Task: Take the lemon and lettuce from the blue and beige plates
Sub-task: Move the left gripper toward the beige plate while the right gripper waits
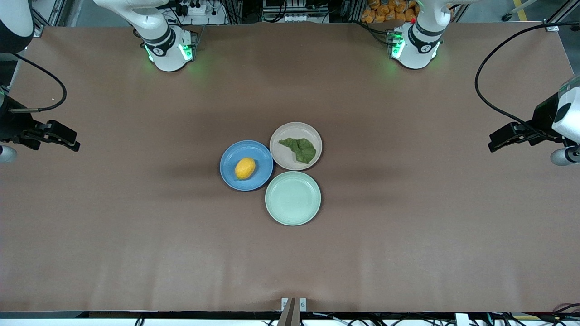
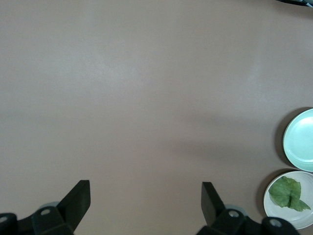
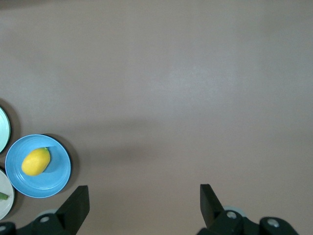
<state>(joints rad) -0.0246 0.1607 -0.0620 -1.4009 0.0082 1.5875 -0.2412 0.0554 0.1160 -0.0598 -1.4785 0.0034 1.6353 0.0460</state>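
The lemon (image 1: 245, 168) lies on the blue plate (image 1: 231, 156) at the table's middle. The lettuce (image 1: 300, 148) lies on the beige plate (image 1: 283, 156), which touches the blue plate and sits a little farther from the front camera. My right gripper (image 1: 72, 138) is open and empty over bare table at the right arm's end, well apart from the plates. My left gripper (image 1: 496, 141) is open and empty over bare table at the left arm's end. The right wrist view shows the lemon (image 3: 35, 161) on the blue plate (image 3: 54, 171). The left wrist view shows the lettuce (image 2: 288, 193) on the beige plate (image 2: 274, 208).
An empty mint-green plate (image 1: 292, 198) touches both other plates and lies nearest the front camera; it also shows in the left wrist view (image 2: 301, 142). Brown cloth covers the table (image 1: 408, 226). Black cables hang near both grippers.
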